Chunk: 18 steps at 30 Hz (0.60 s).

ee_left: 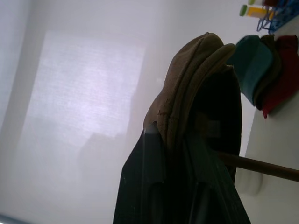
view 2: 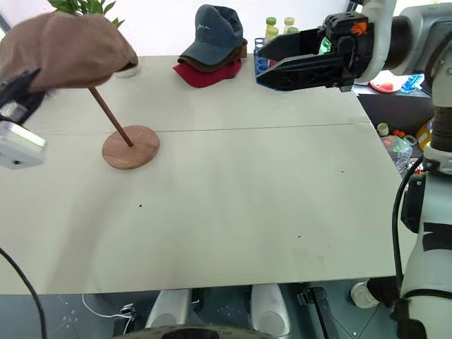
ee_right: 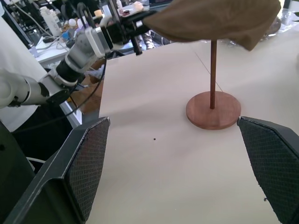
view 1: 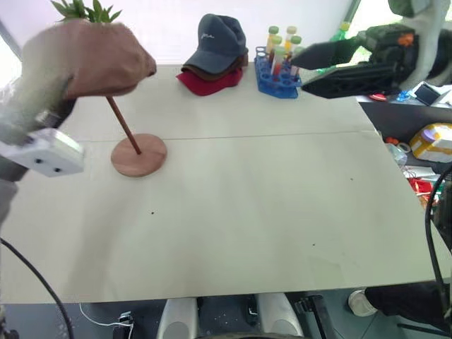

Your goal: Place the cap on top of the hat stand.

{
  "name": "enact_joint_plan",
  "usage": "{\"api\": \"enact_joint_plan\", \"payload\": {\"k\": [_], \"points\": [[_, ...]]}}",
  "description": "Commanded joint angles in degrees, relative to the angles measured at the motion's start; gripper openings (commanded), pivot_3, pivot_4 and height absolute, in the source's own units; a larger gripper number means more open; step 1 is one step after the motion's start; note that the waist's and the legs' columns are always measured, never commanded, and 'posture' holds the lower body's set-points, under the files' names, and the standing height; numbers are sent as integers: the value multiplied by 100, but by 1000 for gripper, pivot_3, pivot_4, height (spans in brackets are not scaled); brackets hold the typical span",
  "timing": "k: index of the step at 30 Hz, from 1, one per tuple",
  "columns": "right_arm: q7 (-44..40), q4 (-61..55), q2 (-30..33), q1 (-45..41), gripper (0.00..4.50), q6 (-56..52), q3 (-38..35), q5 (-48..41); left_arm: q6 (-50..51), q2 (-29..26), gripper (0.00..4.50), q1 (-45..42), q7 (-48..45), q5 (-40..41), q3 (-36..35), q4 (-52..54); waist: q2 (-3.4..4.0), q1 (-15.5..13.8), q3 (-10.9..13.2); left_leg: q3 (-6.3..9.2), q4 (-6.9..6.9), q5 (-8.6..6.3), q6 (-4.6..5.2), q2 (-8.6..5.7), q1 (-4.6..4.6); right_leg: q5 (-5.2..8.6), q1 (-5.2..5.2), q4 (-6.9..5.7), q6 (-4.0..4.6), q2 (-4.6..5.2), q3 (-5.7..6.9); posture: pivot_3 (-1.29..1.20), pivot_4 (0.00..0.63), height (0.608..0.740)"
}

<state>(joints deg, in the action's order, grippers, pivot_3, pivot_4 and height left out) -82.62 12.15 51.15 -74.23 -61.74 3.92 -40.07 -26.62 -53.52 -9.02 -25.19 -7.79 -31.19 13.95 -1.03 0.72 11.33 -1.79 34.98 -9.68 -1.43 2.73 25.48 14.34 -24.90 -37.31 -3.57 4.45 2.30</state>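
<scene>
We see the left gripper [ee_right: 138,33] with its fingers [ee_left: 154,154] pinched tight on the edge of the brown flat cap [view 2: 67,49], which sits over the top of the wooden hat stand [view 2: 131,147] on the worktop [view 2: 247,191]. The right gripper [view 2: 272,62] hangs with its fingers spread wide, holding nothing, well apart from the cap.
</scene>
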Motion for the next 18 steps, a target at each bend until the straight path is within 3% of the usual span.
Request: {"api": "enact_joint_plan", "payload": {"k": [1,9,18], "points": [[-69,33,-6,-44,4500,142,-63,59,-776,-315,39,-181,-256,669,-188,-454,0,7,0,-2,0,0,0,0,0,0,0,1,0,2,0,0,150,728],[-184,193,-36,-23,4500,239,4,231,-2029,-919,39,131,-1261,1643,-403,-1687,1,27,0,-13,-3,-1,-1,1,2,-1,-9,1,-1,3,-1,0,150,728],[-405,87,51,-67,4500,271,79,318,-3409,-1510,39,-85,-1924,1944,-123,-3413,1,30,0,-33,-9,-2,-2,4,6,-4,-26,-1,0,5,-1,0,150,728]]}}
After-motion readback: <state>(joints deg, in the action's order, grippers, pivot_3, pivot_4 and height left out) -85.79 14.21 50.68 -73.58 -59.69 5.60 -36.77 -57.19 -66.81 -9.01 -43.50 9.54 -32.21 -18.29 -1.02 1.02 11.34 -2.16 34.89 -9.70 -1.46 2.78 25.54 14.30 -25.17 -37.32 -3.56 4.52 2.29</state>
